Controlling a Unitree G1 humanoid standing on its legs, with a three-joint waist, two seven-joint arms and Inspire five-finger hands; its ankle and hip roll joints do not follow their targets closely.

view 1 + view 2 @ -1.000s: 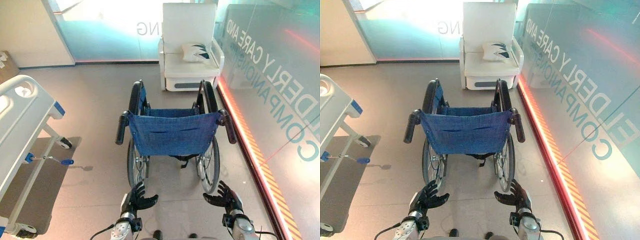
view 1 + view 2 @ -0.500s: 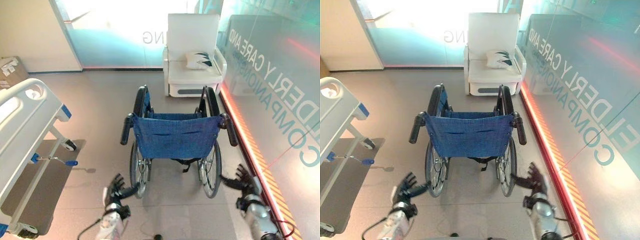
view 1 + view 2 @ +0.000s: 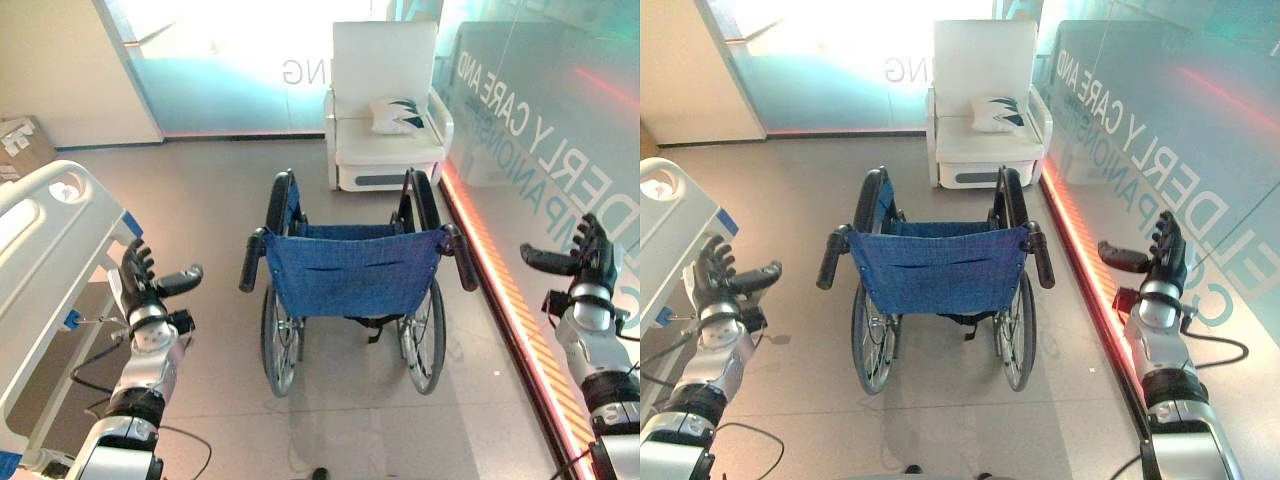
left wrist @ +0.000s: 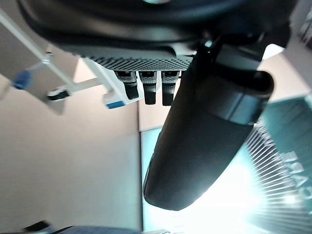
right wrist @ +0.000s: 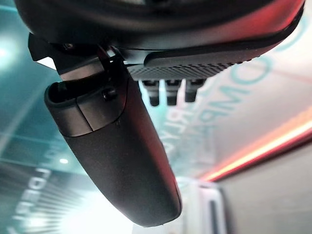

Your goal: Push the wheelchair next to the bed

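Observation:
A wheelchair (image 3: 350, 268) with a blue cloth back stands in the middle of the floor, its back towards me. Black push handles stick out on its left (image 3: 251, 260) and right (image 3: 461, 257). The white bed (image 3: 45, 240) runs along the far left. My left hand (image 3: 140, 280) is raised well to the left of the chair, near the bed's end, fingers straight, thumb spread. My right hand (image 3: 590, 255) is raised far to the right of the chair, fingers straight too. Both hands are empty and apart from the handles.
A white armchair (image 3: 385, 100) with a cushion stands beyond the wheelchair. A glass wall (image 3: 560, 130) with a glowing red floor strip (image 3: 500, 300) runs along the right. A dark shadow (image 3: 80, 370) lies under the bed. A cardboard box (image 3: 20, 145) sits far left.
Both hands have risen from low behind the wheelchair and spread wide apart, left towards the bed, right towards the glass wall. The wheelchair has stayed put.

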